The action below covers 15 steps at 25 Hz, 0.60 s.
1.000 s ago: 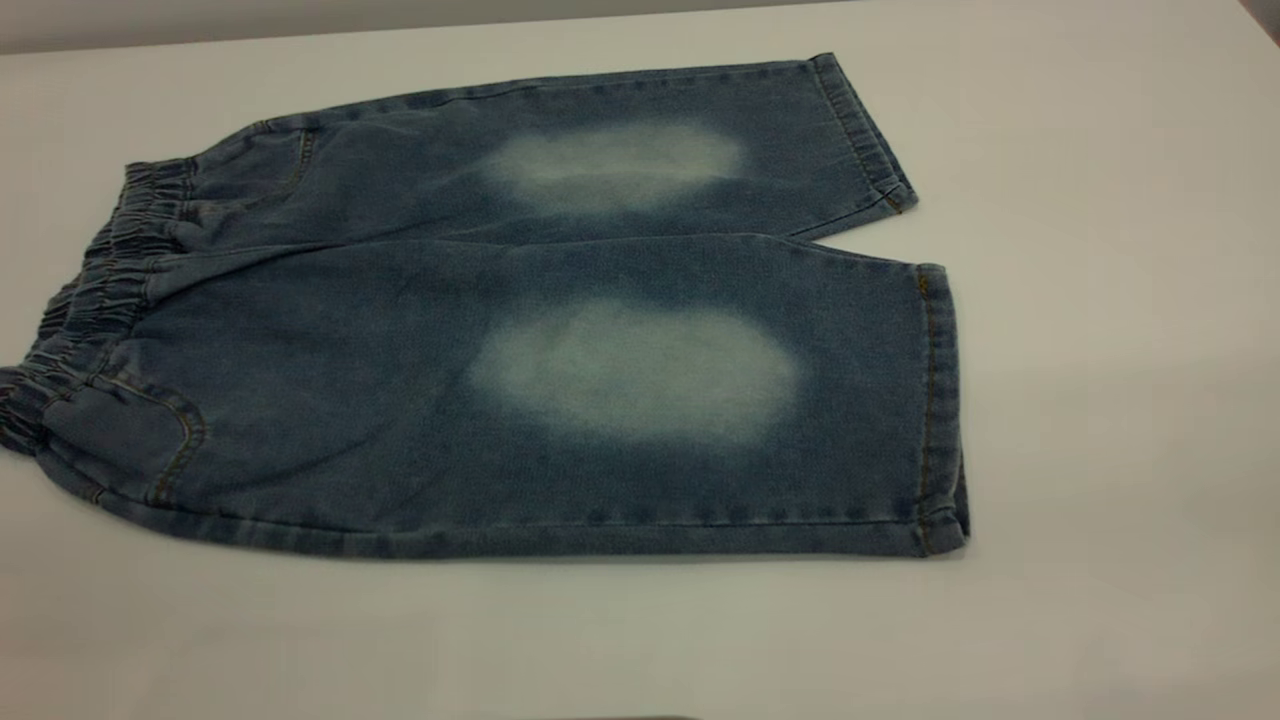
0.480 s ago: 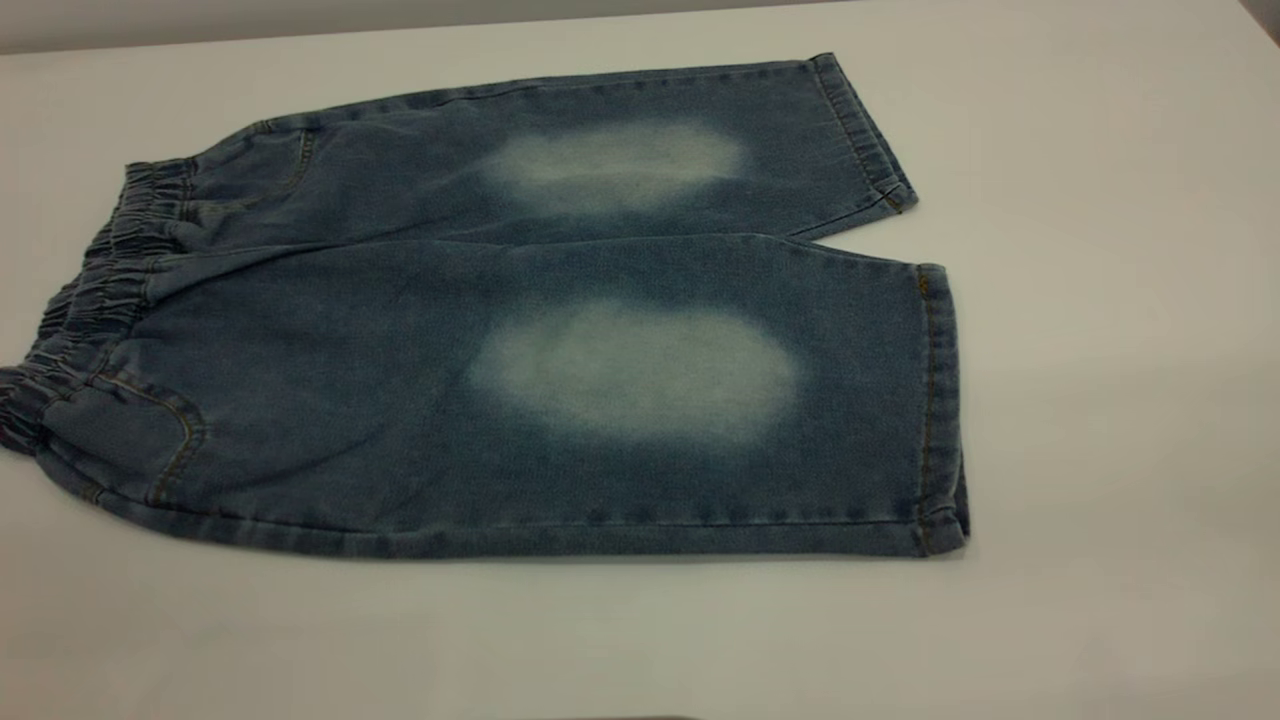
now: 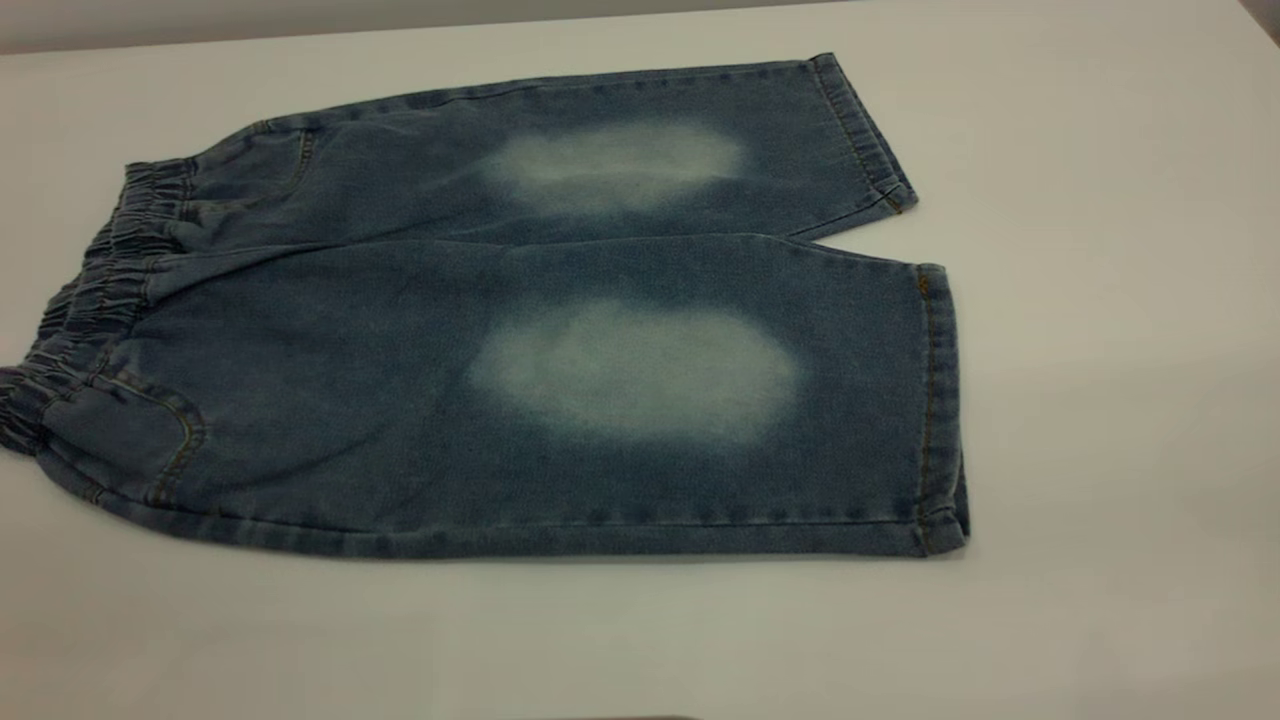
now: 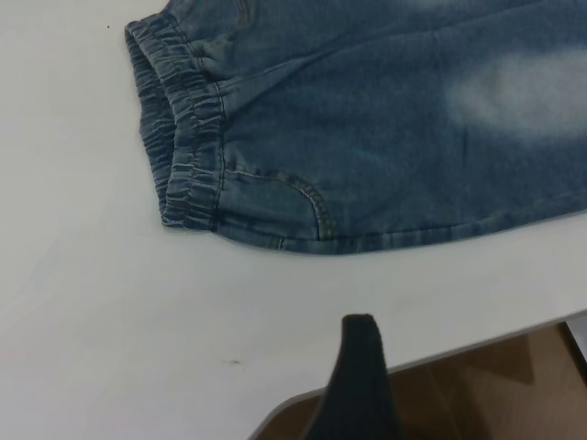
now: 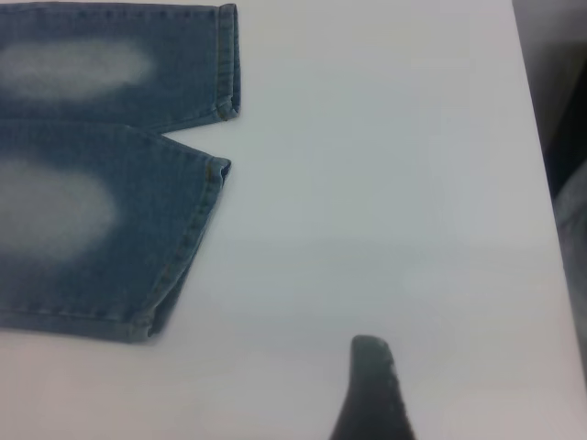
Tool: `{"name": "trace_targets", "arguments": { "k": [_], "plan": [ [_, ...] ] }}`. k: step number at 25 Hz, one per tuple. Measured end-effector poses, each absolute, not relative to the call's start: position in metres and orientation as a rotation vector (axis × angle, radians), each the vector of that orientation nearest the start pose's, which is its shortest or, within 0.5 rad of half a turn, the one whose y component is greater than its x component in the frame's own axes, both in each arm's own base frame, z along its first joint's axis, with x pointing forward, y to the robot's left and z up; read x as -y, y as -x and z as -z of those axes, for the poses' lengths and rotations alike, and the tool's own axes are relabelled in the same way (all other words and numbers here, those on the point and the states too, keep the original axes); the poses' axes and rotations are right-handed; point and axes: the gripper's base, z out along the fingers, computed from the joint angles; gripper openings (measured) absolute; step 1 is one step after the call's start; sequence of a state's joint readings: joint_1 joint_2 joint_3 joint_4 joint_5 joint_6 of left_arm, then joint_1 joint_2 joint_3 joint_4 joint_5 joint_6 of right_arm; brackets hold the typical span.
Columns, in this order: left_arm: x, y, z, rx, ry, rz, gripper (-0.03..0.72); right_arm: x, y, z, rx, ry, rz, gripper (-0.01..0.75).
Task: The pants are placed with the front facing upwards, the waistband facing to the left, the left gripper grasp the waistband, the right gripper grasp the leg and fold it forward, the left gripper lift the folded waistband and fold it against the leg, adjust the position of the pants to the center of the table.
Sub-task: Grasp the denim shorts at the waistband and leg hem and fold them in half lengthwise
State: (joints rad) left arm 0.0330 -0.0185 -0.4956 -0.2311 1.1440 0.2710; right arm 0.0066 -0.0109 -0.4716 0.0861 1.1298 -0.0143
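We see the pants (image 3: 520, 330) lying flat and spread open on the table (image 3: 1100, 300), front side up, with a pale faded patch on each leg. The waistband (image 3: 90, 300) is at the left end in the exterior view, all bunched and wrinkly, and it lies flat on the table too. The two legs point to the right, and their stitched hems (image 3: 935, 410) sit side by side with a small gap between them at the ends. In the exterior view the pants lie a bit to the left of the middle of the table, and we see neither arm there. In the left wrist view we see one dark finger tip of the left gripper (image 4: 359, 367) (only one tip shows), apart from the waistband (image 4: 183, 147) and near the table's edge. In the right wrist view we see one dark finger tip of the right gripper (image 5: 371, 385), over bare table and apart from the leg hems (image 5: 197, 234). Neither gripper touches the pants, and nothing is in them. We cannot tell if their fingers are spread or closed.
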Motion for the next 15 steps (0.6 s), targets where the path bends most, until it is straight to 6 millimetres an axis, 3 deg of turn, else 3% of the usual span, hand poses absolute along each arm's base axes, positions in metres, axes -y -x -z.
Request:
{"name": "trace_targets", "arguments": {
  "k": [5, 10, 15],
  "plan": [
    [0.019, 0.011, -0.271, -2.075, -0.266, 0.1, 0.55, -0.008, 0.007, -0.264, -2.129, 0.022, -0.115, 0.447],
    [0.019, 0.01, -0.278, -2.035, -0.15, 0.155, 0.55, -0.011, 0.0, -0.267, -2.164, 0.013, -0.17, 0.447],
    [0.015, -0.023, -0.301, -2.052, -0.072, 0.155, 0.55, -0.014, -0.031, -0.276, -2.264, 0.018, -0.213, 0.447]
  ]
}}
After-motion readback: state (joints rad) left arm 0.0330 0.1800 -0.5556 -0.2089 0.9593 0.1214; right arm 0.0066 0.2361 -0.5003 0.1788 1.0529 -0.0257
